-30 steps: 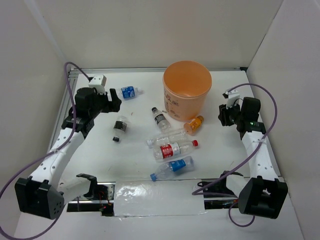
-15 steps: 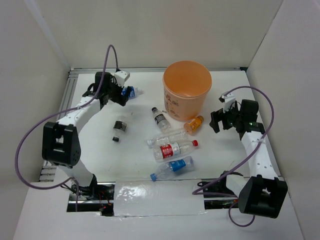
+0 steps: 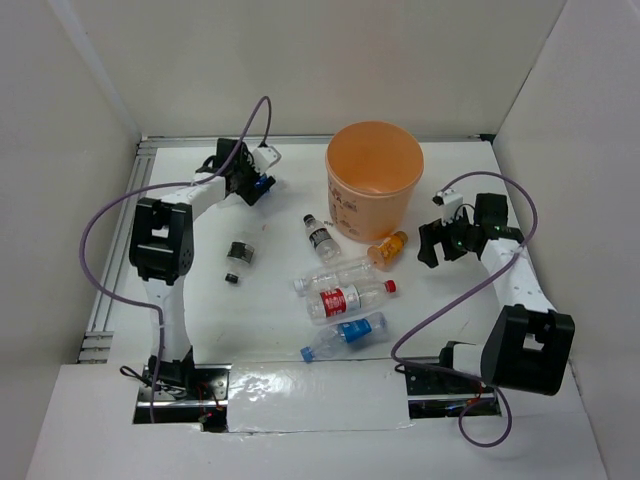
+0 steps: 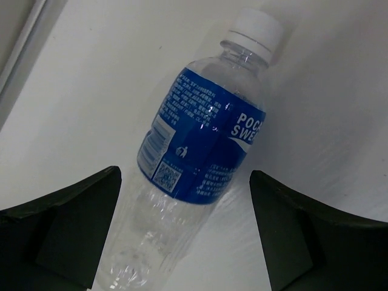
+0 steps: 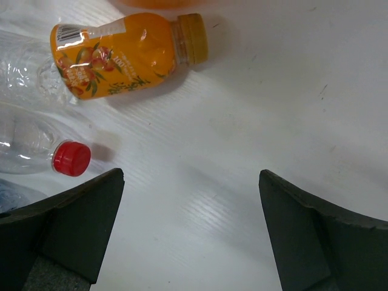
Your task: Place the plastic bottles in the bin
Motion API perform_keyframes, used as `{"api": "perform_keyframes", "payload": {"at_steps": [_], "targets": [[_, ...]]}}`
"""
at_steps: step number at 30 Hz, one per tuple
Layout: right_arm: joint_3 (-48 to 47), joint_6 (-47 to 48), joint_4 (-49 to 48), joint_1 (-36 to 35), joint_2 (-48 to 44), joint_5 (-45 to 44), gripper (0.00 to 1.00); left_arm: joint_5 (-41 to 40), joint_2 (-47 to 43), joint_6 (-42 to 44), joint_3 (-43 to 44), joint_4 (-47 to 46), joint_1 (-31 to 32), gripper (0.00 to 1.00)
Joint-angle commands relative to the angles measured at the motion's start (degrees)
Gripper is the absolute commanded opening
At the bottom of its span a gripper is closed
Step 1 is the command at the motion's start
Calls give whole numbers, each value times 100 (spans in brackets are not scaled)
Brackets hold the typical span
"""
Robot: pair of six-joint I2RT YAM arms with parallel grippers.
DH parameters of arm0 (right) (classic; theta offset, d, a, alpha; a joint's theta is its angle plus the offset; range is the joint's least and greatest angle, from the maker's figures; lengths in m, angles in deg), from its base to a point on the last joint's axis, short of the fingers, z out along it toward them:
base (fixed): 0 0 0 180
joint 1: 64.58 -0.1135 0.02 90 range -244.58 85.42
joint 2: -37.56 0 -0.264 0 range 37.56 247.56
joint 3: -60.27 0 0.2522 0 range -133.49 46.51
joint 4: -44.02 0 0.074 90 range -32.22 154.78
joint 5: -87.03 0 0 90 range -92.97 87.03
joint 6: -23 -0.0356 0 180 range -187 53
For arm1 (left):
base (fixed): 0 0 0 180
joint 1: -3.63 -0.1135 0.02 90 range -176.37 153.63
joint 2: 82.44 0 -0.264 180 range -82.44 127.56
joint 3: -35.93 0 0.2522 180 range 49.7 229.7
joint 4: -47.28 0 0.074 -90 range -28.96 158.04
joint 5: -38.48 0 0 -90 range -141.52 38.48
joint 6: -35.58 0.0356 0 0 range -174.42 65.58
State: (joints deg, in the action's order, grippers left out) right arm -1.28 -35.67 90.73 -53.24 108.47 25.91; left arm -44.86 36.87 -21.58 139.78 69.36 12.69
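Note:
A blue-label bottle (image 4: 205,142) with a white cap lies on the table at the far left. Its clear base sits between the fingers of my open left gripper (image 4: 185,236), nearer the left finger and not clamped. In the top view that gripper (image 3: 256,183) covers most of this bottle. The peach-orange bin (image 3: 375,175) stands upright at the far middle. In front of it lies a small orange bottle (image 5: 121,51), with my right gripper (image 5: 191,230) open over bare table just to its right. The right gripper (image 3: 432,246) holds nothing.
Loose bottles lie mid-table: a black-label one (image 3: 321,237), a small dark one (image 3: 240,254), a clear one (image 3: 335,275), a red-label one (image 3: 345,298) with a red cap (image 5: 71,159), and a blue-label one (image 3: 345,335). White walls enclose the table.
My left arm has swung away and to the right and come down over the blue-label bottle. Both grippers have opened wide. The right gripper has come down a little.

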Motion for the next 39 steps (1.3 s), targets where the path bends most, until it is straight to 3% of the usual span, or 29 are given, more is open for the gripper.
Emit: {"api": "perform_keyframes", "payload": {"at_steps": [1,4,8,9,10,11,13,14,18,25,30,32,35,39], "targets": [[-485,189,246,71,176,-14,99,-59,391,320,317,-155,-18,100],[-608,242,299,71,300,38,99,-59,707,258,448,-155,-18,100],[-679,294,300,124,362,423,97,73,656,-14,186,-155,34,83],[-679,364,300,124,362,521,94,73,586,-93,133,-216,95,77],[-679,452,300,124,309,661,89,73,489,-337,80,-216,96,57],[-566,592,300,124,257,967,77,73,253,-514,80,-277,96,47],[-249,1267,300,124,-15,1564,63,142,-38,-901,280,-138,96,29],[-118,1592,369,124,-121,1759,55,143,-361,-1041,360,-85,96,27],[576,3601,808,124,-735,2367,55,485,-1346,-1752,712,56,254,25],[631,6028,2142,10,-869,2833,72,1880,-2762,-2861,722,-488,693,28],[683,6262,2295,-253,-974,2948,76,2419,-3089,-4292,371,-2085,1080,31],[736,6262,2295,-368,-1036,3000,76,2604,-3028,-5081,195,-3359,1299,32],[736,6262,2347,-789,-1167,3123,76,2604,-2475,-5777,263,-4562,1659,32],[631,6262,2558,-1307,-1229,3123,81,2350,-1579,-6228,798,-5286,2099,35]]}}
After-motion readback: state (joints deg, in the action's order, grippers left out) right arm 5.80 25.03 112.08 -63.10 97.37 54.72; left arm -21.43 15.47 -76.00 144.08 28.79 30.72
